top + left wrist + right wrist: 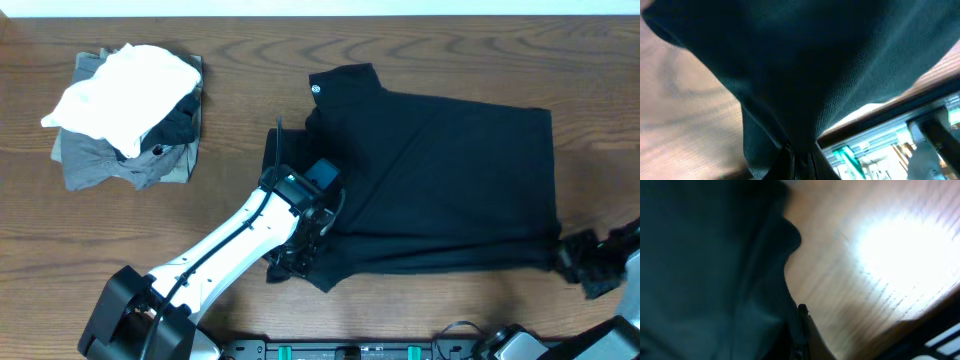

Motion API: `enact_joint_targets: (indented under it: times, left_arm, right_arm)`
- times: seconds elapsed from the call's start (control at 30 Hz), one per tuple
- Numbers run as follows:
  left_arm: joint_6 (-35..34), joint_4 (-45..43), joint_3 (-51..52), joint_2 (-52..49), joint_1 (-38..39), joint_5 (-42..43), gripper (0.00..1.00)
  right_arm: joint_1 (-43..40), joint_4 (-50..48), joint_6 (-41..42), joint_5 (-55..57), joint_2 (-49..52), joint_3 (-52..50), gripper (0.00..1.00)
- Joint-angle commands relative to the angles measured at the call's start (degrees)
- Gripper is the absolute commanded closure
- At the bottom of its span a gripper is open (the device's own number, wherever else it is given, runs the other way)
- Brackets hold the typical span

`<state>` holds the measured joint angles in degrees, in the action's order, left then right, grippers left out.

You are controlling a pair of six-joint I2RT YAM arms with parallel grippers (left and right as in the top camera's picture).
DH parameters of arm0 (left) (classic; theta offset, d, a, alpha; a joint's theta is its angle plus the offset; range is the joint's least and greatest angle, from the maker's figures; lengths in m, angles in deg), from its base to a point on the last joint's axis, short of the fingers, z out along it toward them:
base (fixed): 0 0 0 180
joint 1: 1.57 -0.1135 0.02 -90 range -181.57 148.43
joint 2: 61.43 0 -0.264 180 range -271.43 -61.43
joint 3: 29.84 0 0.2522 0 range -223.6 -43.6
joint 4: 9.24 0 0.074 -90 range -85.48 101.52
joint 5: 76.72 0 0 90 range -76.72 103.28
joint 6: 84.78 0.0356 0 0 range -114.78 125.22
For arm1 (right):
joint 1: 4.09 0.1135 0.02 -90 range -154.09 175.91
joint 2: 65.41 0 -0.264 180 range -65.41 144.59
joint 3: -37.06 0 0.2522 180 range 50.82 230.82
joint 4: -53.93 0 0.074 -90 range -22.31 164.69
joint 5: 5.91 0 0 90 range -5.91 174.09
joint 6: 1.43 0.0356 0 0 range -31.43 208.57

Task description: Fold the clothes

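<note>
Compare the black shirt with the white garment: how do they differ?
The shirt lies spread flat on the table; the white garment sits crumpled atop a pile. The left gripper and right gripper pinch the shirt's near corners; nothing touches the white garment. Both are soft cloth.

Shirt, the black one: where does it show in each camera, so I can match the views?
Overhead: shirt spread from centre to right, logo at its upper left.
Left wrist: shirt fills the top and middle, bunching toward bottom centre.
Right wrist: shirt covers the left half.
Shared landmark: the wooden table, beside the shirt in all three.
</note>
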<state>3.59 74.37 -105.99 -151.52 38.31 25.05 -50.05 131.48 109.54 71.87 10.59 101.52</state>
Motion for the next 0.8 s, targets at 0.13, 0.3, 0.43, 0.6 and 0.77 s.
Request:
enact_joint_targets:
  times: [0.13, 0.3, 0.43, 0.6, 0.77]
  left_arm:
    - [0.04, 2.21, -0.52, 3.54, 0.07, 10.93, 0.94]
    - [1.6, 5.51, -0.52, 5.88, 0.24, 16.72, 0.94]
    - [3.63, 8.63, -0.52, 8.26, 2.08, 20.74, 0.94]
    - [5.07, 9.99, -0.52, 10.23, 4.44, 20.61, 0.94]
    - [5.46, 9.97, -0.52, 10.36, 4.61, 20.61, 0.94]
  right_arm:
    - [-0.15, 4.98, -5.86, -3.19, -0.28, 12.9, 0.99]
    - [-0.17, 8.26, -8.52, -2.54, -0.26, 12.98, 0.99]
    - [-0.22, 8.35, -9.07, -2.16, -0.28, 13.0, 0.99]
    - [-0.35, 6.88, -9.05, 0.09, -0.44, 13.33, 0.99]
    - [-0.55, 6.75, -9.03, 2.6, -0.44, 14.01, 0.99]
